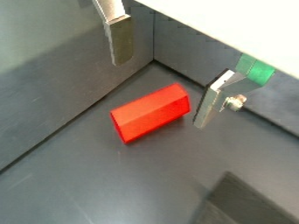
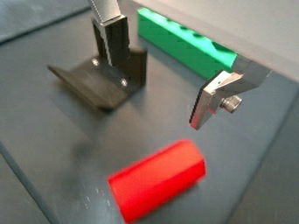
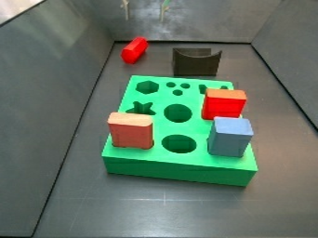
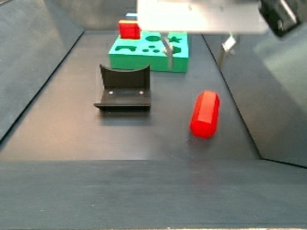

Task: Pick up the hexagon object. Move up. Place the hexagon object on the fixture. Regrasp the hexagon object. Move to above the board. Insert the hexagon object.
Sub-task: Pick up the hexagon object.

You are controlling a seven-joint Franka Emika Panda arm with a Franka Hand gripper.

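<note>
Hexagon object (image 4: 206, 114) lies flat on the dark floor, long axis running near-to-far in a side view, to the right of the fixture (image 4: 124, 88) and well apart from it. The board (image 4: 153, 51) sits farther back, beyond the fixture. In a side view from the opposite end the hexagon object (image 3: 134, 48) shows at the far left corner, with the fixture (image 3: 195, 61) just behind the board (image 3: 178, 165).

Gripper (image 1: 163, 72) hangs above the hexagon object (image 1: 151, 112), jaws spread wide and holding nothing; 2 silver fingers (image 1: 119, 39) show in both wrist views, both to one side of the piece and clear of it. In a wrist view the gripper (image 2: 158, 79) hangs short of the red piece (image 2: 159, 180), so judged not yet centred over it.

Handling, judged: rigid solid prism, probably light plastic, smooth glossy faces, so likely a bit slippery and liable to roll on its flats if nudged. Not fragile.

Grip advice: close across 2 opposite flat faces near mid-length, pads square to the long axis. A hold on the edges would likely twist it. Mid-length hold should limit tilt on lifting.

Also on the board: red cube (image 3: 225, 102), salmon cube (image 3: 129, 130), blue-grey cube (image 3: 230, 136).
</note>
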